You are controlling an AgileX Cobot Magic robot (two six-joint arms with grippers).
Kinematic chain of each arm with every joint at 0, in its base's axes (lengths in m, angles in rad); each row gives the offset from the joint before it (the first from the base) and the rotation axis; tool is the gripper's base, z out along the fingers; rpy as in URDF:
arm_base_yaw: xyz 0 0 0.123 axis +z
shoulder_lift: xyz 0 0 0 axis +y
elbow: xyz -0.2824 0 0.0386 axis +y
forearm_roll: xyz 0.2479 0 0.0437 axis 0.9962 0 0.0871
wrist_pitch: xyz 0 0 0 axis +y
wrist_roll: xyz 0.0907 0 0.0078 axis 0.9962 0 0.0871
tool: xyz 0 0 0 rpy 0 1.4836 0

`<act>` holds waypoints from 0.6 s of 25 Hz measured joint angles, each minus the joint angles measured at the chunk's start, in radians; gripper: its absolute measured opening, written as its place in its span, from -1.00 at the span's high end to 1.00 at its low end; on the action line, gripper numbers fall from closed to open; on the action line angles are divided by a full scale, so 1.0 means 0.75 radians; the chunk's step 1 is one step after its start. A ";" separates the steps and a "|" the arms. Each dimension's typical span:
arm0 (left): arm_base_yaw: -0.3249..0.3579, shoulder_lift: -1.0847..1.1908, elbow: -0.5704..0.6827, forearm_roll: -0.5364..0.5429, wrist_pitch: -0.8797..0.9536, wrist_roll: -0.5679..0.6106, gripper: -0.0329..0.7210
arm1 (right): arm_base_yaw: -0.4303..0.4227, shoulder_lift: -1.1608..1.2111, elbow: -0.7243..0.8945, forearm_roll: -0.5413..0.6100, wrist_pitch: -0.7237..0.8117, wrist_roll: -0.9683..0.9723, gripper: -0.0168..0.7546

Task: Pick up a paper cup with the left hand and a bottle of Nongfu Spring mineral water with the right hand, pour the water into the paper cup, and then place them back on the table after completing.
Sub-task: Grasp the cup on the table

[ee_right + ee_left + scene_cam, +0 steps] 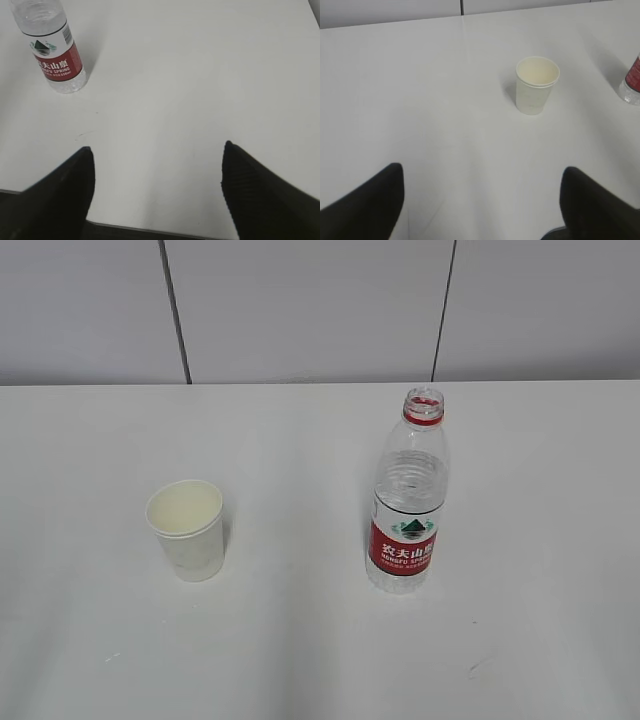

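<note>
A small white paper cup (pixel 187 529) stands upright on the white table (pixel 300 640), left of centre; it also shows in the left wrist view (pixel 536 85). A clear Nongfu Spring bottle (pixel 407 495) with a red label and no cap stands upright to its right, partly filled with water; it also shows in the right wrist view (pixel 50 47). My left gripper (pixel 482 172) is open and empty, well short of the cup. My right gripper (pixel 156 152) is open and empty, near the table's front edge, away from the bottle. Neither gripper shows in the exterior view.
A grey panelled wall (pixel 300 300) runs behind the table's far edge. The bottle's base shows at the right edge of the left wrist view (pixel 631 85). The table's front edge (pixel 150 231) lies just under my right gripper.
</note>
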 joint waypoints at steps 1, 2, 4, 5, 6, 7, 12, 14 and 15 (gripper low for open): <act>0.000 0.000 0.000 0.000 0.000 0.000 -0.63 | 0.000 0.000 -0.006 0.000 0.000 0.000 -0.56; 0.000 0.000 0.000 0.000 0.000 0.000 -0.63 | 0.000 0.000 -0.008 0.000 -0.002 0.000 -0.56; 0.000 0.000 0.000 0.000 0.000 0.000 -0.63 | 0.000 0.000 -0.011 0.000 -0.003 0.000 -0.56; 0.000 0.000 0.000 0.000 0.000 0.000 -0.63 | 0.000 0.000 -0.011 0.000 -0.003 0.000 -0.56; 0.000 0.000 0.000 0.000 0.000 0.000 -0.63 | 0.000 0.000 -0.011 0.000 -0.005 0.000 -0.56; 0.000 0.000 0.000 0.000 0.000 0.000 -0.63 | 0.000 0.000 -0.011 0.000 -0.012 0.000 -0.56; 0.000 0.000 0.000 -0.003 0.000 0.000 -0.62 | 0.000 0.000 -0.019 0.000 -0.158 0.000 -0.56; 0.000 0.000 0.000 -0.003 0.000 0.000 -0.61 | 0.000 0.000 -0.019 0.000 -0.233 0.000 -0.56; 0.000 0.000 0.000 -0.003 0.000 0.000 -0.61 | 0.000 0.002 -0.019 0.000 -0.270 -0.003 -0.56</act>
